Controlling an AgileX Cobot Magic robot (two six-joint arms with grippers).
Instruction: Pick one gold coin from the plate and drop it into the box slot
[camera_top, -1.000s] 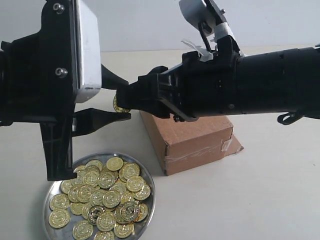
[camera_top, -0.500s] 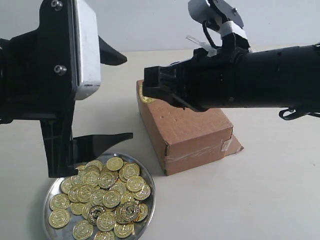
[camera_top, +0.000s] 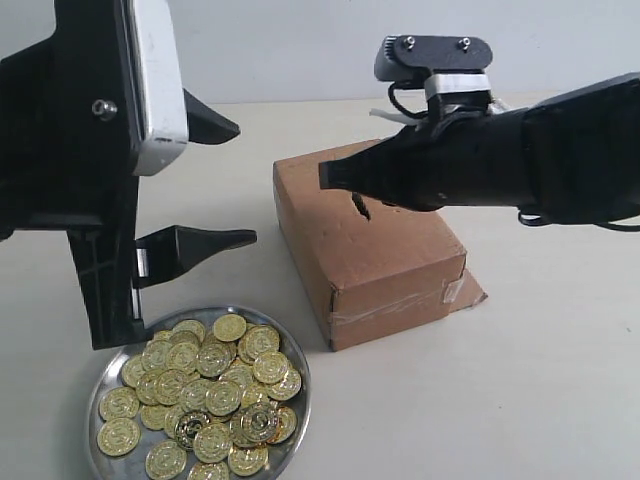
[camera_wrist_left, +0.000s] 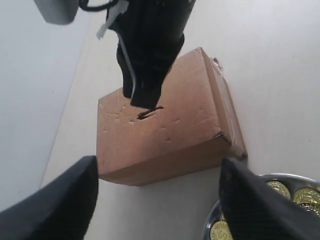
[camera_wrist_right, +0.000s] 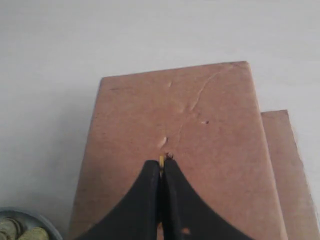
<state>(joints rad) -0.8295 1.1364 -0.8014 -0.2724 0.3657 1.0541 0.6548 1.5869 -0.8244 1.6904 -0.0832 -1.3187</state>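
Note:
A silver plate (camera_top: 97, 452) heaped with gold coins (camera_top: 205, 395) sits at the front left. Behind and to the right of it lies the brown box (camera_top: 390, 260), its dark slot (camera_top: 358, 207) in the top face. My right gripper (camera_top: 330, 175) hovers over the box with its tip just above the slot (camera_wrist_left: 149, 113). It is shut on a gold coin (camera_wrist_right: 161, 161), of which only a thin yellow edge shows between the fingertips. My left gripper (camera_top: 225, 180) hangs open and empty above the plate, left of the box (camera_wrist_left: 190, 115).
A loose cardboard flap (camera_top: 468, 290) sticks out at the box's taped end. The pale table (camera_top: 480, 400) extends to the right and front of the box. A white wall rises behind the table.
My right gripper has carried the coin away from between the left gripper's fingers, rightward over the box, to the slot. The left gripper has shifted only slightly.

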